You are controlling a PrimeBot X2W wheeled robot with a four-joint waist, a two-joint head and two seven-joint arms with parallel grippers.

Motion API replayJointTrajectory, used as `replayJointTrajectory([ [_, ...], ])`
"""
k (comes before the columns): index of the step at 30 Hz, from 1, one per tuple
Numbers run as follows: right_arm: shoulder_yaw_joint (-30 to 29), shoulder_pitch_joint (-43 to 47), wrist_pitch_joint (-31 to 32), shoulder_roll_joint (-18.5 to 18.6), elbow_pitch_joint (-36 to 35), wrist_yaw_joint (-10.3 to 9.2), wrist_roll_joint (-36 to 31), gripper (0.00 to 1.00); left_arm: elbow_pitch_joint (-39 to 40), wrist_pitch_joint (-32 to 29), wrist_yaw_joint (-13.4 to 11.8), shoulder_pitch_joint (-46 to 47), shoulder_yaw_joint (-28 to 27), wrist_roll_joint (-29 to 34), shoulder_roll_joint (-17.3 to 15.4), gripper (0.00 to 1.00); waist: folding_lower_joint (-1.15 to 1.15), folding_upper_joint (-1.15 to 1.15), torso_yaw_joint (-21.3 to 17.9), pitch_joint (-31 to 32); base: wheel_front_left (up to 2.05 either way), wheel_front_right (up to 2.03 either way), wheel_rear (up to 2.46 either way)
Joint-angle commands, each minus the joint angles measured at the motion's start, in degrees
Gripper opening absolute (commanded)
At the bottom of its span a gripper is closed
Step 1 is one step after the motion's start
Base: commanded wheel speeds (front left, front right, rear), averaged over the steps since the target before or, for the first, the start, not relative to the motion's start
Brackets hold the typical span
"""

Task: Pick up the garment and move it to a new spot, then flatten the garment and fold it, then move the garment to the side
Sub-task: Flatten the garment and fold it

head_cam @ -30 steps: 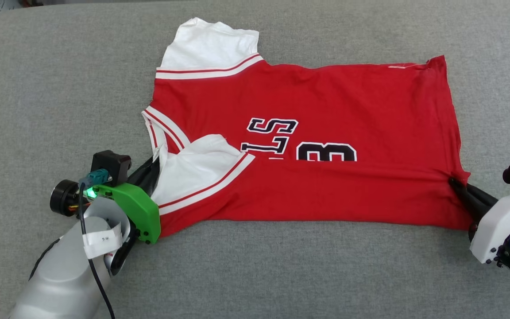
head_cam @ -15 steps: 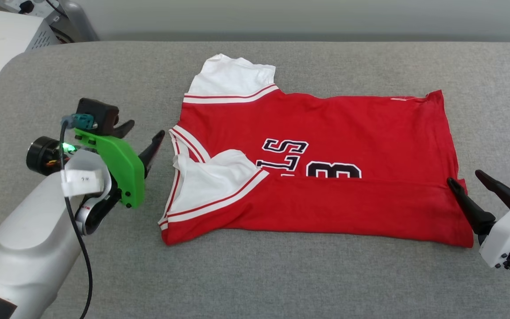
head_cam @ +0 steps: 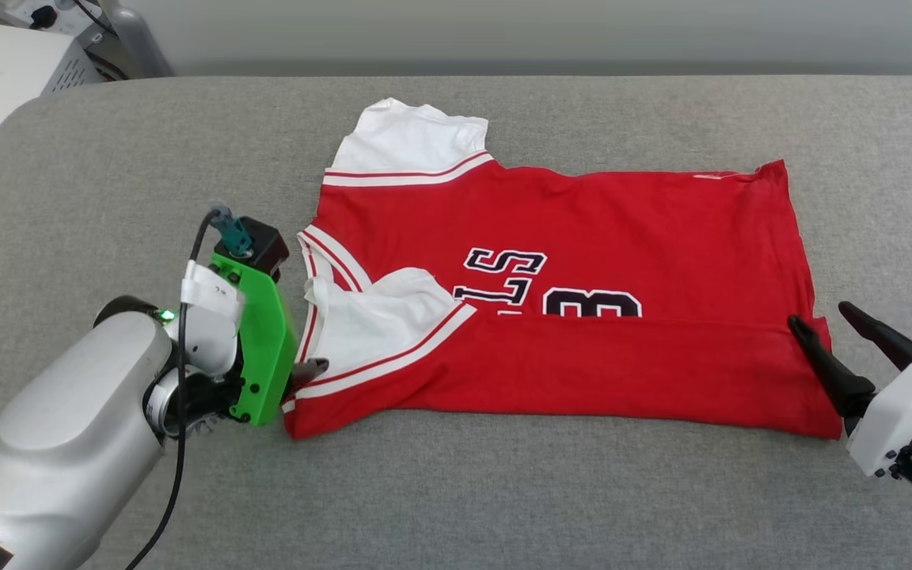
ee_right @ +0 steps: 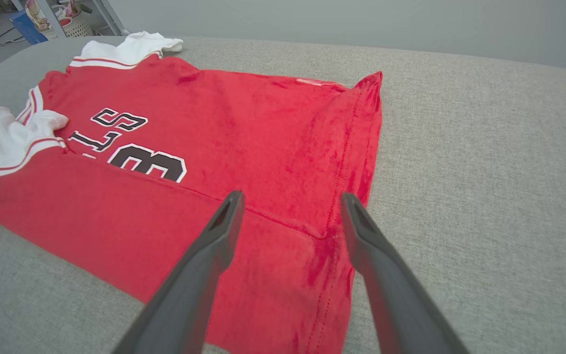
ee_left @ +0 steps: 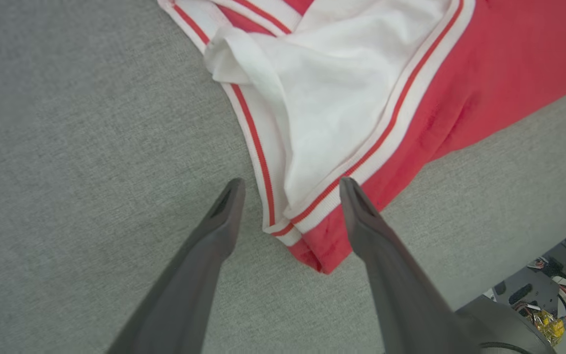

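Shirt (head_cam: 583,261) lies flat on the grey pad (head_cam: 456,491), mid head view, long axis running side to side: collar (head_cam: 325,253) and white sleeves (head_cam: 408,138) toward my left, hem (head_cam: 800,237) toward my right, near edge folded up over the lower half of the 3 (head_cam: 590,302). Left gripper (ee_left: 290,181) spread wide, holding nothing. My wrist view puts the striped near corner between its fingers, where from the head the green bracket (head_cam: 258,348) stands in front. Right gripper (head_cam: 818,314) wide too, empty, at the hem; its wrist view shows the fold's crease meeting the hem stitching.
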State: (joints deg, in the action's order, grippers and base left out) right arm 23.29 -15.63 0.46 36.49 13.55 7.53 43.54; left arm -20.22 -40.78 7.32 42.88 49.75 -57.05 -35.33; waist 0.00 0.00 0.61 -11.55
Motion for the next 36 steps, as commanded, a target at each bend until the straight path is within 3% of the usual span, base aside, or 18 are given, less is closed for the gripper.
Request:
replayJointTrajectory([
  [1,-0.19,0.49,0.2,-0.39,-0.19,-0.04,-0.44,1.0,-0.56,-0.64,0.16,-0.46,0.46,-0.8,-0.46,1.0,0.0,0.0,-0.59,-0.67,0.0,0.0,0.0],
  [15,0.15,-1.88,0.51,-1.71,0.02,-0.04,-0.95,1.0,-8.6,-0.85,0.16,-5.41,6.0,-1.63,1.42,1.0,0.0,0.0,-2.38,-3.71,0.0,0.0,0.0],
  [16,0.1,-2.11,0.52,-1.59,-0.01,-0.04,-1.0,1.0,-8.69,-0.54,0.16,-5.44,6.29,-1.69,1.46,0.35,0.0,0.0,-2.36,-3.7,0.0,0.0,0.0],
  [17,0.04,-2.41,0.5,-1.37,-0.1,-0.04,-1.15,1.0,-8.58,0.14,0.16,-5.41,6.54,-1.84,1.49,0.0,0.0,0.0,-2.33,-3.6,0.0,0.0,0.0],
  [22,-0.45,-4.24,1.17,1.04,-1.32,-0.04,-2.29,1.0,-7.18,5.0,0.16,-4.62,6.15,-2.31,0.5,0.0,0.0,0.0,-2.06,-2.18,0.0,0.0,0.0],
  [26,-0.18,-5.8,5.42,5.04,-3.28,-0.04,-2.21,1.0,-4.59,8.83,0.16,-3.98,5.09,-2.71,-1.7,0.0,0.0,0.0,-1.83,-0.8,0.0,0.0,0.0],
  [31,1.63,-6.87,16.96,10.53,-7.08,-0.04,2.22,1.0,-0.68,12.18,0.16,-4.25,3.78,-3.16,-4.52,0.0,0.0,0.0,-1.67,0.08,0.0,0.0,0.0],
  [36,3.99,-6.8,30.18,13.42,-8.13,-0.04,7.72,1.0,3.24,13.24,-0.77,-5.07,3.49,-2.61,-6.05,0.0,0.0,0.0,-1.37,-0.36,0.0,0.0,0.0],
])
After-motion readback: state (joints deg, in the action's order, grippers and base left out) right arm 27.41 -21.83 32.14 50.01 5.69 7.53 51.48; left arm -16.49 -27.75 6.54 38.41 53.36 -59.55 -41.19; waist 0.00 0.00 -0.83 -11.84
